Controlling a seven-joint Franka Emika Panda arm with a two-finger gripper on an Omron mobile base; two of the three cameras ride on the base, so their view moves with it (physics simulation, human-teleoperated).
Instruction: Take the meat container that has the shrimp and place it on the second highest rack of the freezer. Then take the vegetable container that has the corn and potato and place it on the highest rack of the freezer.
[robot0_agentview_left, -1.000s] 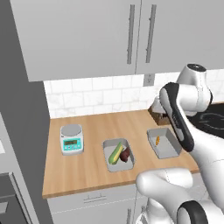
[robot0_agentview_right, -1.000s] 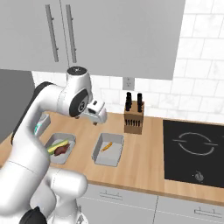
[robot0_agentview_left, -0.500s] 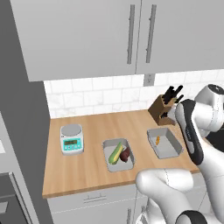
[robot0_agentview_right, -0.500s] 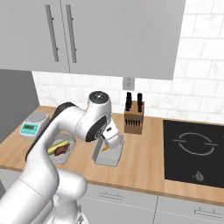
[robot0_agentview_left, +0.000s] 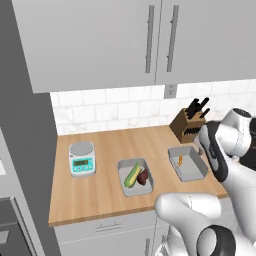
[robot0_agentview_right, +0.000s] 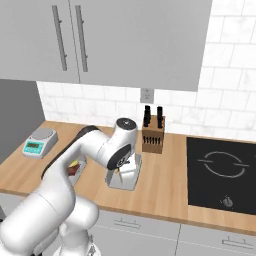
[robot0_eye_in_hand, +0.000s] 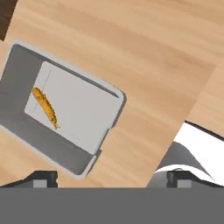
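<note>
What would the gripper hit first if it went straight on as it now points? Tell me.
Probably the wooden countertop beside the grey rectangular meat container holding the small orange shrimp. The two dark fingertips straddle the container's near corner, so that rim might come first; depth is unclear.

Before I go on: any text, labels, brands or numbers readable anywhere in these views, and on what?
No readable text in any view.
Kitchen scale: its front panel shows a dark display and small dark marks, too small to read.
Stovetop: white ring markings and a small knob symbol, no words.
Shrimp container, knife block, cabinets: no labels.
</note>
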